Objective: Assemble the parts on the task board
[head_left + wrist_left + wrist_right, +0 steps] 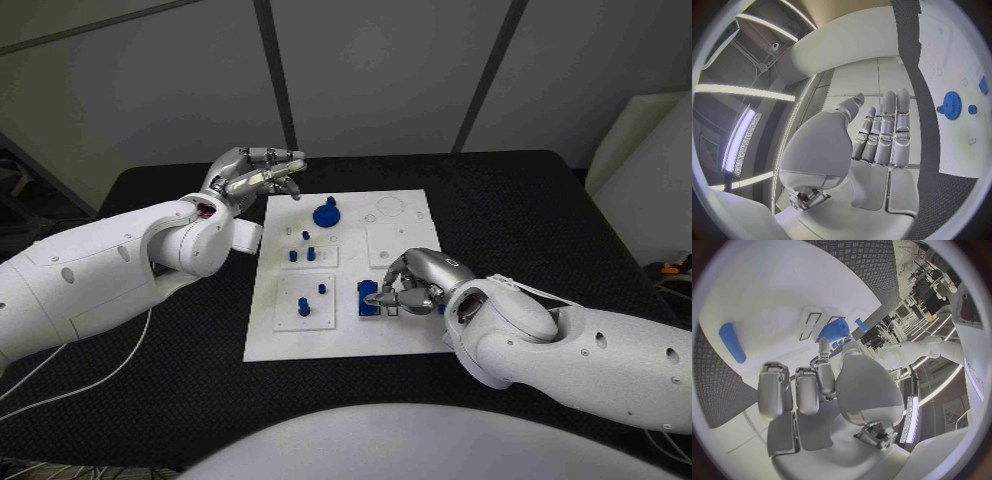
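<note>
The white task board [411,215] lies in the middle of the black table. A blue gear [327,213] stands near its far edge, also seen as the gear [951,105] in the left wrist view. Small blue pegs [303,246] stand in a square plate in front of two more blue pieces [306,303]. My right hand [411,283] hovers high over the board's near half, its fingers curled round a blue part [371,297], the same part [832,330] sitting at its fingertips. My left hand [257,175] hovers by the board's far left corner, fingers straight and holding nothing.
A long blue piece [731,342] lies flat on the board beside my right hand. Black table [519,200] surrounds the board on all sides. A white cable [101,370] trails off the table's left front.
</note>
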Robot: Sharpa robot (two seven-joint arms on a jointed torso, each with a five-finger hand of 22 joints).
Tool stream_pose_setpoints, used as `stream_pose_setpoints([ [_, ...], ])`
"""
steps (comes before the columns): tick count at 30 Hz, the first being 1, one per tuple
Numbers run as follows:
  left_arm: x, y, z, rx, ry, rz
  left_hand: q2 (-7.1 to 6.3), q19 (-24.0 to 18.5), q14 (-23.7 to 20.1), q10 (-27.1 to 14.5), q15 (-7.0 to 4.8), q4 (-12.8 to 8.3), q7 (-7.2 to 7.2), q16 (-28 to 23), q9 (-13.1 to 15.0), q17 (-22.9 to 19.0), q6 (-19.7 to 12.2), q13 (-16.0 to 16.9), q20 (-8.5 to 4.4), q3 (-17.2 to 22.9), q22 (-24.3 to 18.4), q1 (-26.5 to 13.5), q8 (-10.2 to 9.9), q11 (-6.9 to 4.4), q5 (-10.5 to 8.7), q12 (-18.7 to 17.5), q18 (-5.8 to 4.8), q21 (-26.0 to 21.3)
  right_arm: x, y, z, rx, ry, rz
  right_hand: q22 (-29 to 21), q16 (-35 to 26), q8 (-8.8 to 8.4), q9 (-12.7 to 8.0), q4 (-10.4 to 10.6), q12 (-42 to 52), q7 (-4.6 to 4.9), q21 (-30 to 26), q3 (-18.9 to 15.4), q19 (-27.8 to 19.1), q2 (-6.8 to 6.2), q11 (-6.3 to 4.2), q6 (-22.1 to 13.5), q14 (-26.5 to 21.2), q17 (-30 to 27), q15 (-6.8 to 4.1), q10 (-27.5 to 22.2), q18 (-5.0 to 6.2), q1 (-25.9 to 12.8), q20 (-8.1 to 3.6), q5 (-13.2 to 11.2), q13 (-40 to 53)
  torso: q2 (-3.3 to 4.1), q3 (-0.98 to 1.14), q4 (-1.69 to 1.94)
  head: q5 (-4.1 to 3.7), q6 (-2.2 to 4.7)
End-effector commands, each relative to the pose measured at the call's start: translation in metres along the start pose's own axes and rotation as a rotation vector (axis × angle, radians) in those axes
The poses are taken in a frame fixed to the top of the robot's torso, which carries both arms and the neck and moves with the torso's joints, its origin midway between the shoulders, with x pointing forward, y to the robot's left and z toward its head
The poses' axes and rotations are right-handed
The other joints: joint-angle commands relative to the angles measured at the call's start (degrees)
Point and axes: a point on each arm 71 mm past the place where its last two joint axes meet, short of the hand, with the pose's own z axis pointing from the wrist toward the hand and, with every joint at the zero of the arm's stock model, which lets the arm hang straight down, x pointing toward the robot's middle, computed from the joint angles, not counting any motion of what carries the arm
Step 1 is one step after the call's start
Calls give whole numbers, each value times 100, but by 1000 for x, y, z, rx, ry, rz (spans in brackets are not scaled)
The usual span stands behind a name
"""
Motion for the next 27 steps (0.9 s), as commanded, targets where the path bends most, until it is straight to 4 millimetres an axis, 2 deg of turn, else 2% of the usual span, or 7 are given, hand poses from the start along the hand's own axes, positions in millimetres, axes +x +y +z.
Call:
stream_pose_setpoints([
  [1, 1, -1, 0, 4, 12, -5, 8, 4, -14, -36, 8, 6, 14, -21, 5, -7, -45, -6, 38, -35, -6, -66, 30, 10, 19, 26, -28, -31, -1, 3, 0, -35, -6, -16, 543, -5, 23, 15, -56, 22, -15, 9, -1, 153, 5, -31, -28, 472, 845, -51, 28, -94, 87, -47, -29, 155, 3, -1, 3, -3, 1],
  [9, 0, -1, 0, 3, 11, -4, 8, 4, -14, -36, 8, 6, 14, -21, 5, -7, -45, -6, 38, -35, -6, -66, 30, 10, 19, 26, -28, -31, 0, -1, 3, -8, -2, -35, 550, -7, 32, 37, -70, 30, -23, 12, 20, 156, 71, -37, -17, 472, 843, -53, 38, -95, 185, -49, -2, 172, 6, -3, 9, -8, 1],
  [12, 0, -1, 0, 3, 11, -4, 8, 4, -14, -36, 8, 6, 14, -21, 5, -7, -45, -6, 38, -35, -6, -66, 30, 10, 19, 26, -28, -31, 1, -2, 4, -3, 5, -46, 555, -7, 36, 53, -149, 35, -39, 14, 66, 158, 107, -51, -16, 472, 844, -64, 44, -95, 358, -55, 10, 184, 8, -2, 4, -1, 1],
  [17, -1, -1, 0, 2, 9, -4, 8, 4, -14, -36, 8, 6, 14, -21, 5, -7, -45, -6, 38, -35, -6, -66, 30, 10, 19, 26, -28, -31, 1, -3, 4, -2, 10, -62, 571, -4, 24, 67, -454, 39, -73, 20, 297, 163, 159, -85, -6, 473, 854, -95, 53, -98, 942, -84, -410, 208, 4, -2, -4, -8, 1],
  [21, -1, -1, 0, 2, 9, -3, 8, 4, -14, -36, 8, 6, 14, -21, 5, -7, -45, -6, 38, -35, -6, -66, 30, 10, 19, 26, -28, -31, 0, -3, 3, -5, 9, -69, 579, -1, 10, 63, -539, 52, -75, 23, 361, 166, 133, -88, 11, 474, 859, -97, 64, -100, 1087, -88, -455, 229, 6, -3, -11, -3, 1],
  [27, -1, -1, 0, 2, 10, -4, 8, 4, -14, -36, 8, 6, 14, -21, 5, -7, -45, -6, 38, -35, -6, -66, 30, 10, 19, 26, -28, -31, -3, -3, 0, -20, -26, -54, 586, -1, -6, 56, -505, 39, -58, 26, 354, 169, 114, -77, 12, 474, 860, -90, 60, -102, 1040, -87, -436, 222, 1, 3, 1, -17, 1],
])
